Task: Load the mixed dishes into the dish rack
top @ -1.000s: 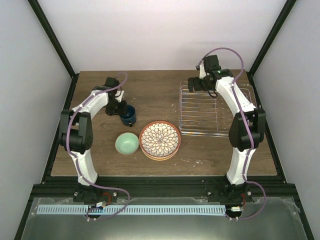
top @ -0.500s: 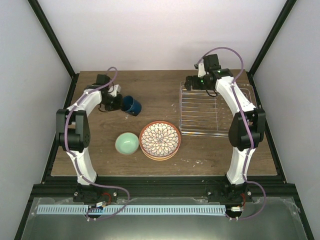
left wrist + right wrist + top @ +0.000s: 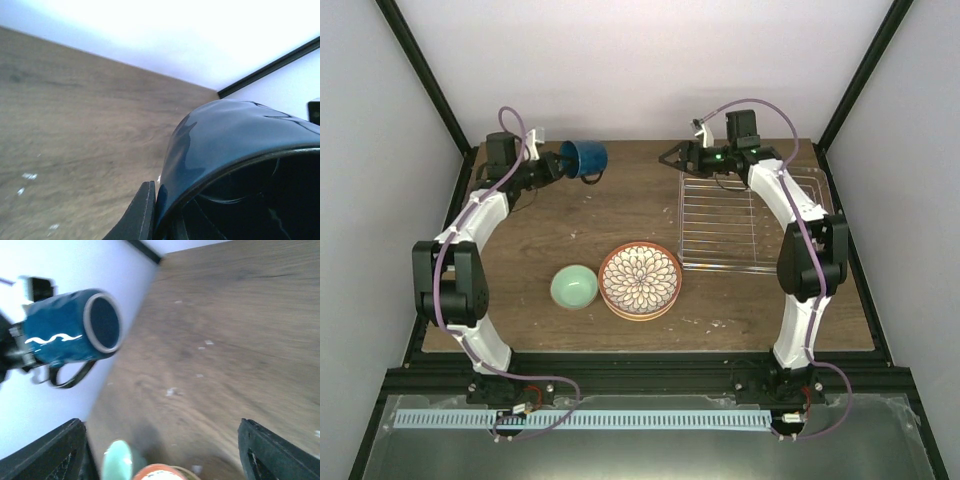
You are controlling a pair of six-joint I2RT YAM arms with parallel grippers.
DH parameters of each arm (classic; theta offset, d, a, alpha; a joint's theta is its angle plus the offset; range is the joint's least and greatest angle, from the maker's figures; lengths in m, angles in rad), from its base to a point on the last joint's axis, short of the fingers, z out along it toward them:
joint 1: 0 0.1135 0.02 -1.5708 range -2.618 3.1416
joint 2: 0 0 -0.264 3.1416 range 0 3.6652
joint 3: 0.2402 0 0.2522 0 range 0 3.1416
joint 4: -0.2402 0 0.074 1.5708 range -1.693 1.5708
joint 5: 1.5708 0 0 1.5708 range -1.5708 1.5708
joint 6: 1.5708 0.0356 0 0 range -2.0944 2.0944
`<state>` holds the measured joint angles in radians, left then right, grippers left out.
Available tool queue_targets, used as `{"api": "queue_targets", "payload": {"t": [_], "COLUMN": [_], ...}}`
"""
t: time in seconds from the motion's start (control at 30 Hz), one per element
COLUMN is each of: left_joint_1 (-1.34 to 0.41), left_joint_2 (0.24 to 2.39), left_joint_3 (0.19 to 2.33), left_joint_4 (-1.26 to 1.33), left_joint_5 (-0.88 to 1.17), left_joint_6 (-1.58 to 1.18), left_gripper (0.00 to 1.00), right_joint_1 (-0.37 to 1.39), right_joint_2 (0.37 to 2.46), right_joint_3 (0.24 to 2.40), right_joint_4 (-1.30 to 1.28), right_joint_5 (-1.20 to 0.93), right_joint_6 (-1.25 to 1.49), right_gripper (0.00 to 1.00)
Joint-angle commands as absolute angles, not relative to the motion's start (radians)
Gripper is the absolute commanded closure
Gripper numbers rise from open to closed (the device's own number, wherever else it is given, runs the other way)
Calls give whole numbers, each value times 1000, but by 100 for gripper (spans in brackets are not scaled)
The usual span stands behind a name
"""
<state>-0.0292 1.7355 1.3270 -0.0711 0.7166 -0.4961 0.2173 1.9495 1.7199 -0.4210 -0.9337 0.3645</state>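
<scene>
My left gripper [image 3: 557, 163] is shut on the rim of the dark blue mug [image 3: 583, 158] and holds it on its side in the air over the table's back left. In the left wrist view one finger [image 3: 142, 215] presses the mug's [image 3: 240, 150] outer wall; the other finger shows dimly inside the mug. My right gripper [image 3: 672, 157] is open and empty beside the far left corner of the wire dish rack [image 3: 740, 215], pointing left at the mug [image 3: 65, 335]. The mint-green bowl [image 3: 574, 287] and the stack of terracotta-rimmed plates [image 3: 639, 280], flower-petal plate on top, sit at front centre.
The rack stands on a clear tray [image 3: 820, 185] at the back right. Black frame posts and white walls close in the table's [image 3: 640, 195] sides and back. The bowl [image 3: 117, 460] and plate rim [image 3: 160, 472] show low in the right wrist view.
My left gripper has lifted the mug off the table and carried it up and back, tipping it sideways. My right gripper has swung left past the rack's corner toward the mug.
</scene>
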Motion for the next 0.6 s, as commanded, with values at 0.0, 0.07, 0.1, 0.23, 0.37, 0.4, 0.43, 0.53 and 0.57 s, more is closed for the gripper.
{"api": "queue_targets", "payload": {"t": [0.0,0.07,0.1,0.23,0.37,0.4,0.43,0.53,0.57], "left_joint_1": [-69,-81,-91,-145,-176,-177,-179,-185,-186], "left_joint_2": [1699,1706,1710,1731,1753,1757,1761,1771,1772], "left_joint_3": [1300,1268,1256,1255,1273,1274,1277,1280,1274], "left_joint_4": [243,354,405,490,526,536,541,538,541], "left_joint_5": [762,770,767,732,721,724,728,736,734], "left_joint_6": [-633,-704,-731,-764,-792,-799,-803,-804,-804], "left_gripper": [100,100,100,100,100,100,100,100,100], "right_joint_1": [255,271,278,306,317,318,319,319,320], "right_joint_2": [1978,2001,2011,2039,2051,2054,2056,2070,2073], "right_joint_3": [1694,1697,1695,1686,1664,1658,1653,1651,1651], "right_joint_4": [-109,-72,-46,51,153,178,201,276,308], "right_joint_5": [-1260,-1295,-1313,-1347,-1356,-1356,-1355,-1354,-1355], "right_joint_6": [615,655,678,760,830,849,866,933,957], "right_gripper": [22,25,25,26,26,27,27,28,28]}}
